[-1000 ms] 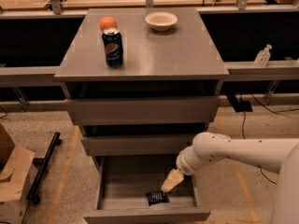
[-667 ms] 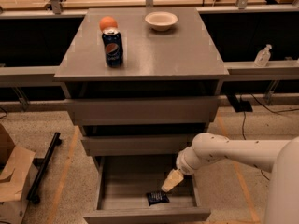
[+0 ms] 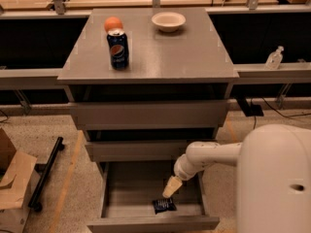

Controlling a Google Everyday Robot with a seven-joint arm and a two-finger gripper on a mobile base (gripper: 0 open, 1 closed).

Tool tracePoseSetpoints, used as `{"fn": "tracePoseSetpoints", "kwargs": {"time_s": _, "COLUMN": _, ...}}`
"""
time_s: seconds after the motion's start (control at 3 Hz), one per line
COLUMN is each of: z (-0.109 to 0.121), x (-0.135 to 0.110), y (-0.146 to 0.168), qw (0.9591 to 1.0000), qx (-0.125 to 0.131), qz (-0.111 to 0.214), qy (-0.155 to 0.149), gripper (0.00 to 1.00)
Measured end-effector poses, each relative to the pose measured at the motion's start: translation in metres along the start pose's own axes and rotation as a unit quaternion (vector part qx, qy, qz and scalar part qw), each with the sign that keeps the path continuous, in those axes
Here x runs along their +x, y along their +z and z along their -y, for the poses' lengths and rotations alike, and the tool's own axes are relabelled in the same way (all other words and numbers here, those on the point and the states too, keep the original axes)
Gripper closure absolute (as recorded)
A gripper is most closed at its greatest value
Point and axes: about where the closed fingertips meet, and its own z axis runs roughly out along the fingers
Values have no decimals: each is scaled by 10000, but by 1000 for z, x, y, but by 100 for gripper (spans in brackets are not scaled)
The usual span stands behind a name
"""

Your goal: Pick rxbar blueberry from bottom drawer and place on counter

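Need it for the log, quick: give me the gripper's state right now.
Gripper: open or closed cannot be told; it is down in the bottom drawer, just above the rxbar blueberry lying on the drawer floor.

Single high, fairly near view, steeply downward onto the counter [image 3: 184, 52], tool [image 3: 168, 192] low inside the bottom drawer [image 3: 129, 191].

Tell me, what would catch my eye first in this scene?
The big white arm at lower right reaches into the open bottom drawer, where its tan claw hangs just above a small dark bar. Up on the grey counter stands a blue Pepsi can with an orange behind it, and a white bowl sits at the back.
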Motion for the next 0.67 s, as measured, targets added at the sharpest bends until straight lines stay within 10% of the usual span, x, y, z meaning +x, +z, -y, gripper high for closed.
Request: {"fn": "tracePoseSetpoints", "kwargs": {"time_s": 0.67, "z": -4, "x": -2, "y": 9, "qw": 9999, "qx": -97, "qz": -47, "qy": -93, "gripper": 0}}
